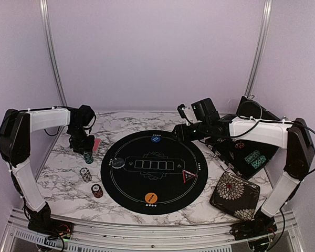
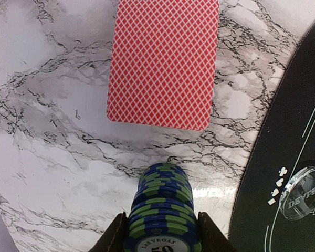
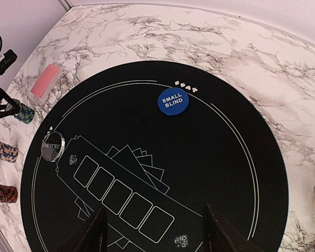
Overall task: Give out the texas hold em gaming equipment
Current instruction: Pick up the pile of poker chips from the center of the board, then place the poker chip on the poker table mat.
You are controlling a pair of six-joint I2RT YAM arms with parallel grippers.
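My left gripper (image 1: 87, 152) is shut on a stack of blue-and-green poker chips (image 2: 165, 207), its fingers (image 2: 111, 239) pressed against both sides. The stack (image 1: 88, 156) is over the marble, just left of the round black mat (image 1: 163, 202). A pink-red-backed card (image 2: 164, 63) lies flat right beyond it. Two more chip stacks (image 1: 85, 174) (image 1: 97, 190) stand nearer the front. On the mat sit a blue "small blind" disc (image 3: 173, 101), a clear dealer disc (image 3: 52, 146), an orange disc (image 1: 151, 198) and a red-edged triangle (image 1: 188, 176). My right gripper (image 3: 155, 236) hovers open over the mat's far right, holding nothing.
A floral square pouch (image 1: 234, 195) lies at the front right. Behind it an open black case (image 1: 236, 157) holds more chips (image 1: 254, 158). The marble table (image 1: 63, 178) is bounded by a metal rail at the front and purple walls around.
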